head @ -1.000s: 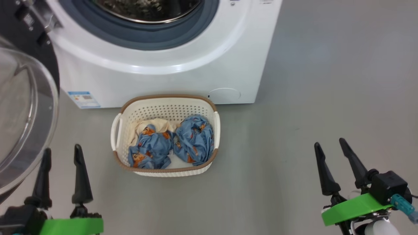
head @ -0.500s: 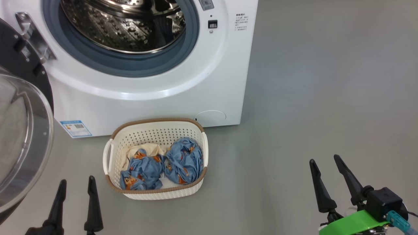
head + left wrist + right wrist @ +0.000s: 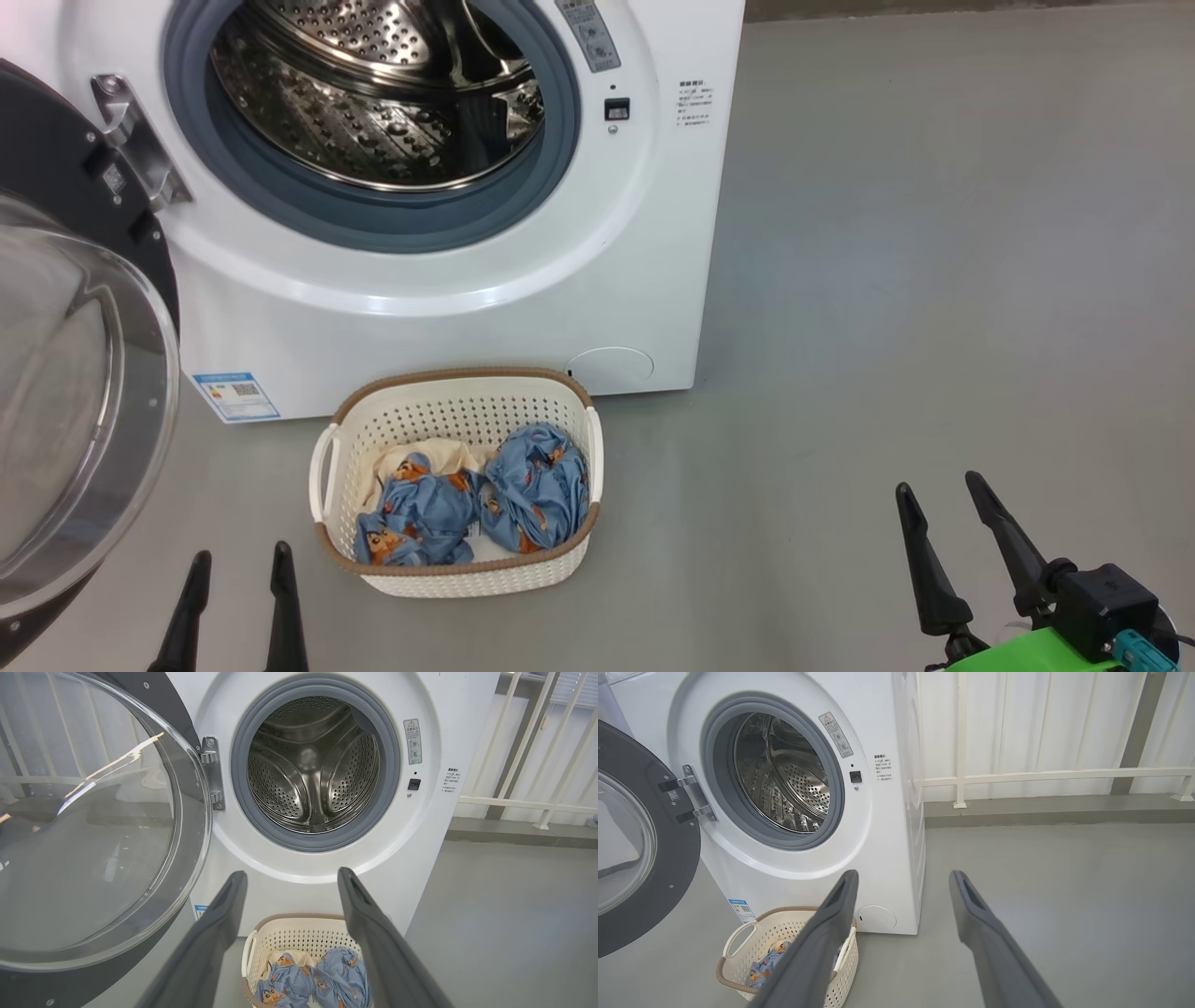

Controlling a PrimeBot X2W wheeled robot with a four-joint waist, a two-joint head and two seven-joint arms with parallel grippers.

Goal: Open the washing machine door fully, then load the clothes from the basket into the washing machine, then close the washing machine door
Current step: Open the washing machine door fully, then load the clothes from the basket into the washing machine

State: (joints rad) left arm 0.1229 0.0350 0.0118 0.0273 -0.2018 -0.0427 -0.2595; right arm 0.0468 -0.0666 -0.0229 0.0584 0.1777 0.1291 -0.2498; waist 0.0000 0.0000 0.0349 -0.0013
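Note:
The white washing machine (image 3: 448, 308) stands with its steel drum (image 3: 373, 93) exposed. Its black round door (image 3: 65, 411) with the clear glass bowl is swung wide open to the left. On the floor in front sits the cream basket (image 3: 457, 574) holding blue printed clothes (image 3: 485, 504) and a cream cloth (image 3: 425, 457). My left gripper (image 3: 238, 569) is open at the lower left, just left of the basket, nothing between its fingers. My right gripper (image 3: 938, 499) is open at the lower right, well away from the basket. The left wrist view looks at the drum (image 3: 313, 765) over the basket (image 3: 294, 933).
Grey floor (image 3: 934, 280) stretches to the right of the machine. A white railing (image 3: 1055, 774) and a low kerb run behind it. The open door (image 3: 93, 826) takes up the space at my left side.
The head camera has tilted up, so machine and basket sit lower in the picture and more of the drum shows. Both grippers keep their open stance.

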